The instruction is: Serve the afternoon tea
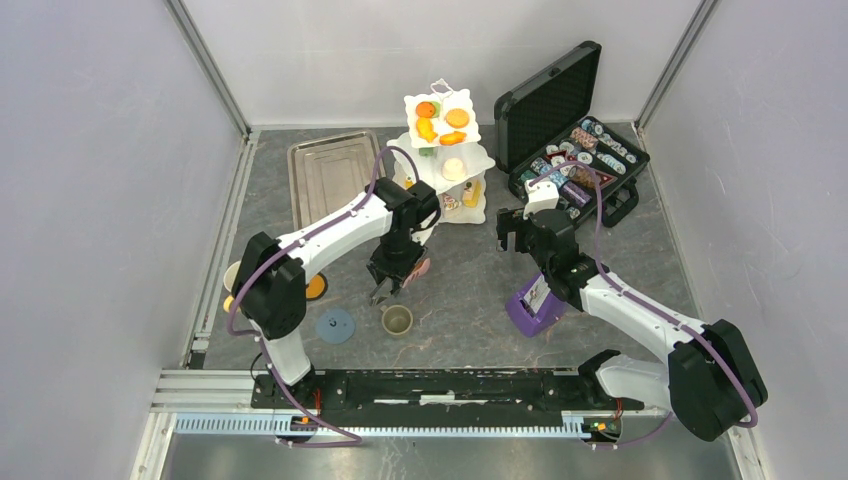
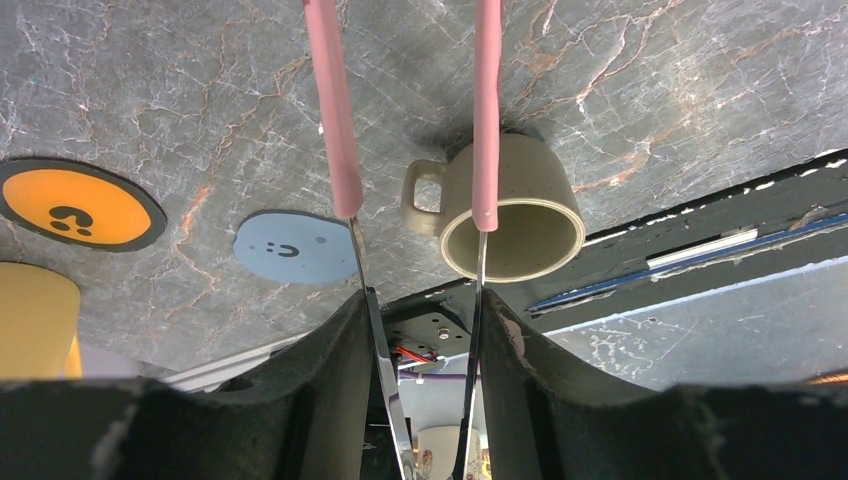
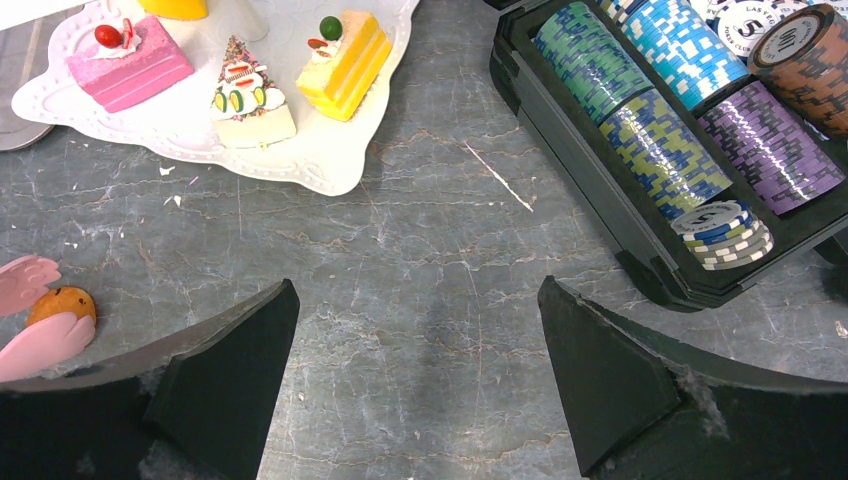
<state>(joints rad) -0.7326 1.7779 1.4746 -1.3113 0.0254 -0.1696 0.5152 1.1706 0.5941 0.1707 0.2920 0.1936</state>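
The white three-tier stand [image 1: 445, 150] stands at the back middle with orange pastries on its top tier. Its bottom tier [image 3: 330, 165] carries pink, cream and yellow cakes. My left gripper [image 1: 392, 275] [image 2: 425, 310] is shut on metal tongs with pink tips [image 2: 335, 110], held above the table just behind the olive cup [image 1: 397, 320] [image 2: 510, 215]. In the right wrist view the pink tong tips [image 3: 35, 345] enclose a small orange pastry [image 3: 62, 303]. A blue coaster [image 1: 335, 325], an orange coaster [image 1: 315, 287] and the yellow mug [image 1: 232, 278] sit at the left. My right gripper [image 1: 515, 232] [image 3: 420, 340] is open and empty.
A steel tray [image 1: 333, 175] lies at the back left. The open black case of poker chips [image 1: 580, 150] [image 3: 600, 170] stands at the back right. The purple card holder [image 1: 535, 305] sits under my right arm. Grey walls close in both sides.
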